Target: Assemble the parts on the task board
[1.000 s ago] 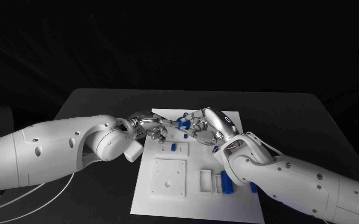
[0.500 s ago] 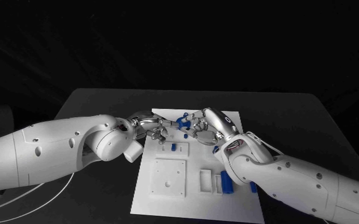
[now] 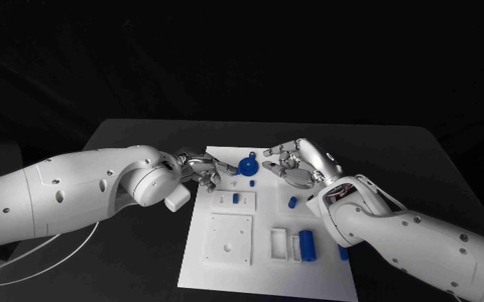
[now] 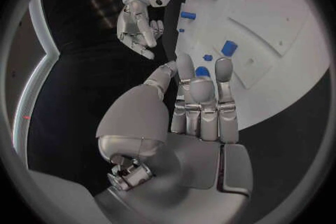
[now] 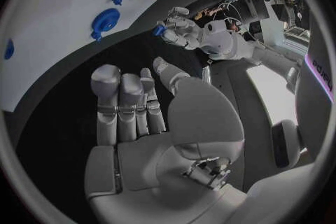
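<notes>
My head camera looks down on the task board (image 3: 264,260) from above; each wrist camera sits close behind its own hand — left hand (image 4: 199,106), right hand (image 5: 133,106) — both facing that same board.

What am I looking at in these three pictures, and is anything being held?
A two-armed robot works at a black table. One picture looks down from its head; the two round ones come from cameras at its wrists. The white board carries blue parts, among them a disc. The left hand seems to pinch a small part at its fingertips. The right hand is open and holds nothing.
</notes>
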You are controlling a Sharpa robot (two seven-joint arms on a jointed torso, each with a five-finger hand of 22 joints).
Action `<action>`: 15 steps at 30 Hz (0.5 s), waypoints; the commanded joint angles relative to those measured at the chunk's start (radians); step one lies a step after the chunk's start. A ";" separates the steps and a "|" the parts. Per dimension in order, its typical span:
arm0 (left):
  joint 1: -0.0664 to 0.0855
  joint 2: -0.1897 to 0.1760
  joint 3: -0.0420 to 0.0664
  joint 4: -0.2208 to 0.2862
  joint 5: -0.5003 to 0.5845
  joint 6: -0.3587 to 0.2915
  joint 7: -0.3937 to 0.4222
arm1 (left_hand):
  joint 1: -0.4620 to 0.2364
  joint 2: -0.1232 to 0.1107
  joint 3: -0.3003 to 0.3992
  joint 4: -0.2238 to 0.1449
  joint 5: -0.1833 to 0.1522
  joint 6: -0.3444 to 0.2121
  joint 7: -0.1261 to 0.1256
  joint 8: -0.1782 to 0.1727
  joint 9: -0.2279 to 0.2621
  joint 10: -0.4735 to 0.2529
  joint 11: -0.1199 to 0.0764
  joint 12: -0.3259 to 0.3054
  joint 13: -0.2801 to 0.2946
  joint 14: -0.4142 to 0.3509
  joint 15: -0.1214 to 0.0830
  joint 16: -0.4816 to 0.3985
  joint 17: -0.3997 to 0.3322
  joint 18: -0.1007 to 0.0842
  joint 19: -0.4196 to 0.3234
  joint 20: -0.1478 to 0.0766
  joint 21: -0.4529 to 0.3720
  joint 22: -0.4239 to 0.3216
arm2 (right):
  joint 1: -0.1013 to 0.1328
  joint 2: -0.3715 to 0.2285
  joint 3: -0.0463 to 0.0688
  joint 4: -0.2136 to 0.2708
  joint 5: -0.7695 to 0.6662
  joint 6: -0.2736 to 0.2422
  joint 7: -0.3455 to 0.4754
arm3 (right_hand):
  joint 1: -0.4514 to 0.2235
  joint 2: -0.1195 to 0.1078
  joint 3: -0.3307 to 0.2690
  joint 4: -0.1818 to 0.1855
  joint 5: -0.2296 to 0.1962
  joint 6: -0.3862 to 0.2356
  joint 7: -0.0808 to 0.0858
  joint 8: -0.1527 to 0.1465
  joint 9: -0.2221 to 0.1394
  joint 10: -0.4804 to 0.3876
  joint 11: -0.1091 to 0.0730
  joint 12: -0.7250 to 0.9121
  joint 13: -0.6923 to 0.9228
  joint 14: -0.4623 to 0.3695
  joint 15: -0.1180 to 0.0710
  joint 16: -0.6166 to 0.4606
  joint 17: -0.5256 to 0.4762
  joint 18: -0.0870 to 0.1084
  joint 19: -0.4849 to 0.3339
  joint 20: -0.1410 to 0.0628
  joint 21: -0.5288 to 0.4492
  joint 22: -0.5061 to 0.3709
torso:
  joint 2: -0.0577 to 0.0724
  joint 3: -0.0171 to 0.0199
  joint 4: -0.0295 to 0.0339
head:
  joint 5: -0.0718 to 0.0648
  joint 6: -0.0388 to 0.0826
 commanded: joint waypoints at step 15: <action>0.046 0.056 -0.002 -0.040 -0.364 0.011 -0.301 | -0.005 -0.010 0.015 -0.033 0.055 0.103 -0.064 0.002 0.693 0.050 -0.010 0.081 -0.008 0.035 -0.002 0.034 0.084 -0.003 0.021 0.003 0.019 0.014 | 0.008 -0.111 0.078 0.032 0.182 0.003 0.027 | -0.003 0.000 0.007 -0.025 0.022 0.001 0.005 -0.004 -0.001 -0.012 -0.001 0.012 -0.010 -0.006 0.002 0.001 -0.006 0.005 0.014 0.008 -0.003 0.089 | -0.020 0.0150 -0.0142 | 0.022 -0.022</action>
